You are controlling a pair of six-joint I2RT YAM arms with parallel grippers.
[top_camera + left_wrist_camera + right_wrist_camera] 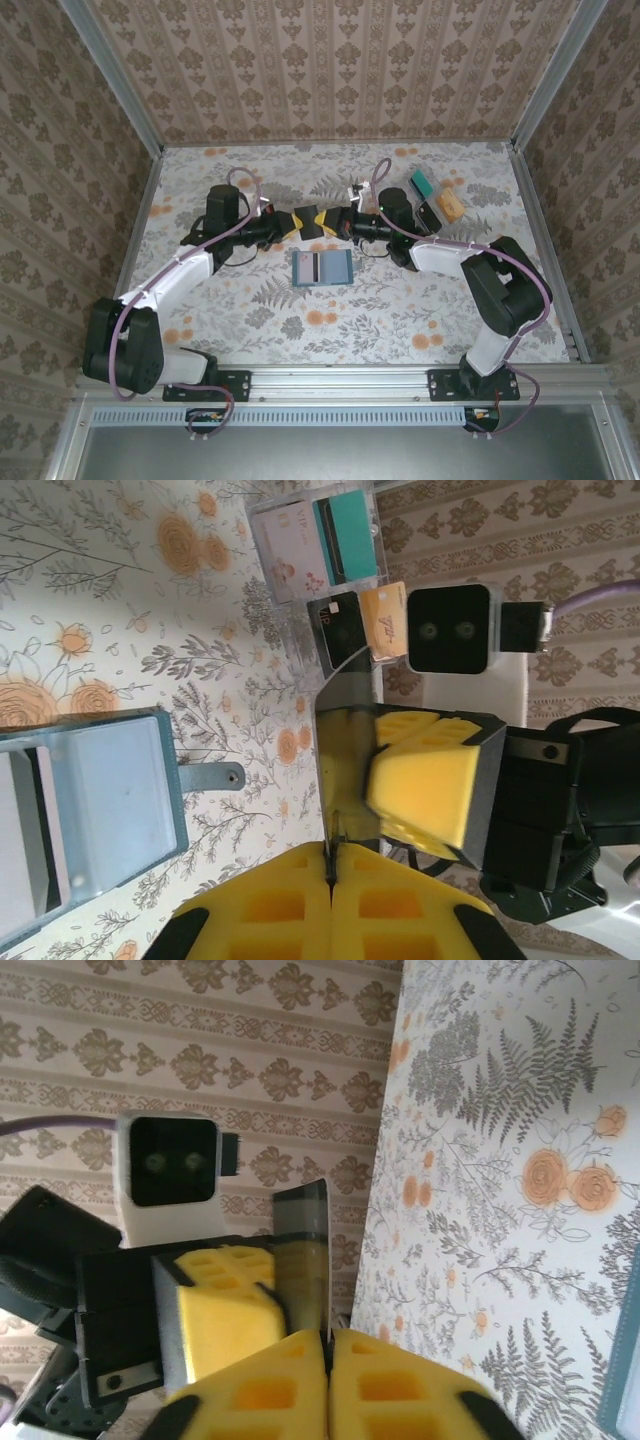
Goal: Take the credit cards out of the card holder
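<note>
The card holder (322,268) lies open and flat mid-table, slate-blue, with a pale card (309,268) in one slot; its panel (100,810) is at the left of the left wrist view. Just behind it my two grippers meet tip to tip above the table. Between them is one of the credit cards (345,730), thin and dark, held about flat. My left gripper (332,865) is shut on its near edge. From the other side my right gripper (327,1342) is shut on the same card (305,1250). In the top view the left gripper (303,222) and right gripper (335,222) flank the card.
Loose cards lie at the back right: teal (422,183), orange (450,205) and black (430,215); a white card (290,550) lies beside the teal one. Patterned walls close in the table on three sides. The holder's strap (210,777) sticks out to the right.
</note>
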